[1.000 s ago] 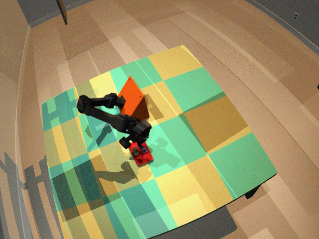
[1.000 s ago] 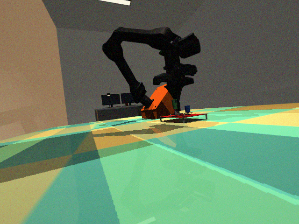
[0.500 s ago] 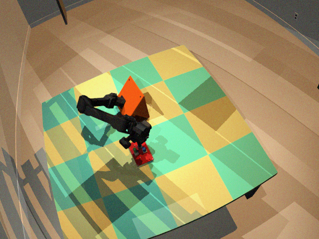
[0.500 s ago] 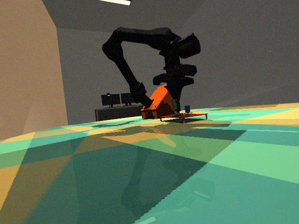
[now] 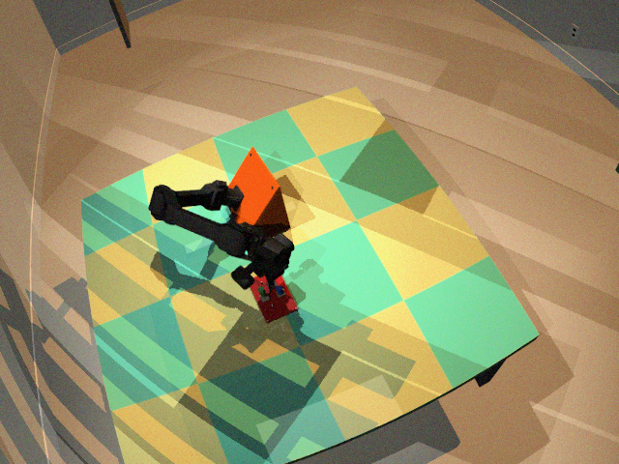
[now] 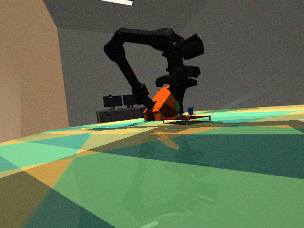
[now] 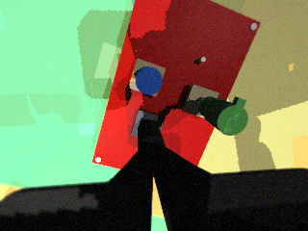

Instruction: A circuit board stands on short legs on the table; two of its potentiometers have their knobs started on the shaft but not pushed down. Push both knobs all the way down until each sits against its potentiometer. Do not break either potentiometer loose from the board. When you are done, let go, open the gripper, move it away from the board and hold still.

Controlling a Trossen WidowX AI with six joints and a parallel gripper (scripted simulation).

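The red circuit board (image 5: 274, 311) (image 6: 197, 117) (image 7: 218, 36) stands on short legs. A blue knob (image 5: 279, 289) (image 6: 190, 110) (image 7: 148, 80) stands upright over a grey potentiometer. A green knob (image 5: 261, 290) (image 6: 177, 105) (image 7: 233, 119) stands taller over another potentiometer (image 7: 204, 92), with a dark gap or shaft showing beneath it. My gripper (image 5: 271, 290) (image 7: 151, 148) is shut and points down at the board, beside both knobs and touching neither in the wrist view. Its fingertips partly hide a third grey block (image 7: 137, 123). Whether they touch that block cannot be told. The blue knob's seating is unclear.
A thin bare post (image 7: 203, 60) rises from the board between the knobs and a corner. An orange angled block (image 5: 254, 187) (image 6: 162, 99) stands behind the board, close to the arm. The table (image 5: 439, 319) has a green and yellow checked top with strong shadows.
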